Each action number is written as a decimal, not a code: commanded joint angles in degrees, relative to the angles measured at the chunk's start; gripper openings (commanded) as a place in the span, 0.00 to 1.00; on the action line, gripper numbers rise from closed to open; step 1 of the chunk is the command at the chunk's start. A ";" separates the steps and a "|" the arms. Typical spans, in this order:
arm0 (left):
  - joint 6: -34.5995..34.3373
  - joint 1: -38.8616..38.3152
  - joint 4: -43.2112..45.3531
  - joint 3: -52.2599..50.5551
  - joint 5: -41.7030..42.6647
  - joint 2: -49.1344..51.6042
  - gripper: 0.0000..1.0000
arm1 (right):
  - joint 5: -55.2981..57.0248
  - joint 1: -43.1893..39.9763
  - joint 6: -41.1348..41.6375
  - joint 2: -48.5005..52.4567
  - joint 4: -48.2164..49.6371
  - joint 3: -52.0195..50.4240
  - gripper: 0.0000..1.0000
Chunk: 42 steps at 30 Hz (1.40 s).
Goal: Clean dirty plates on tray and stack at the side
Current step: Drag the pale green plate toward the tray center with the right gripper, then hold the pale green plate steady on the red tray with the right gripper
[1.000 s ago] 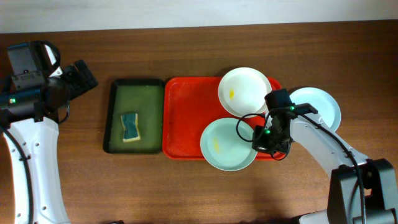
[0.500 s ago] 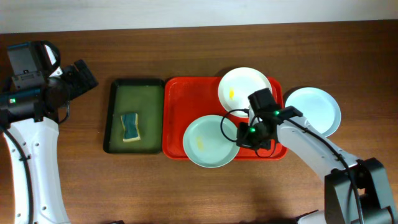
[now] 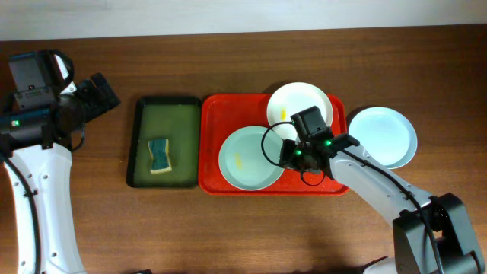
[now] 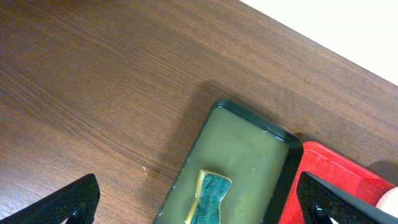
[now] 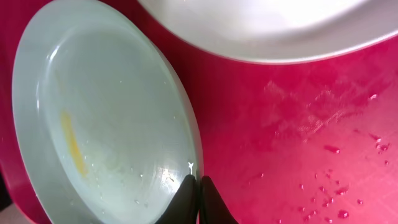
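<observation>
Right pincer (image 5: 199, 186) pinched shut on mint plate (image 3: 245, 158) rim. Plate is on tray (image 3: 217, 114), front half, yellow smear inside. White plate (image 3: 303, 105) on tray behind it. Blue plate (image 3: 385, 135) on surface (image 3: 228, 228), right of tray. Left pincer (image 3: 105, 91) wide open, empty.

Right claw (image 5: 196, 198) pinched closed, arm stretched inward; left claw (image 4: 199, 200) spread wide, held high

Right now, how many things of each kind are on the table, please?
Plates: 3 (white plate, green plate, blue plate)
Trays: 2 (red tray, dark green tray)
Sponge: 1
Total: 6
</observation>
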 commanded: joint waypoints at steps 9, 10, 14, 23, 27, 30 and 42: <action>-0.35 0.28 0.09 0.09 0.26 0.13 0.99 | 4.57 0.37 0.50 1.29 2.64 -0.31 0.04; -0.35 0.28 0.07 0.09 0.24 0.13 0.99 | 4.59 0.37 0.50 1.57 2.86 -0.31 0.04; -0.35 0.28 0.07 0.09 0.26 0.13 0.99 | 4.61 0.37 0.48 2.25 3.28 -0.31 0.04; -0.35 0.28 0.09 0.09 0.26 0.13 0.99 | 4.57 0.31 -2.38 1.79 0.59 3.23 0.33; -0.35 0.28 0.07 0.09 0.26 0.13 0.99 | 4.37 0.28 -8.39 0.57 -6.97 9.66 0.61; -0.35 0.28 0.07 0.09 0.26 0.13 0.99 | 4.96 0.28 -10.34 0.09 -14.29 16.28 0.72; -0.35 0.28 0.09 0.09 0.26 0.13 0.99 | 5.46 0.31 -13.31 0.17 -22.91 20.35 0.04</action>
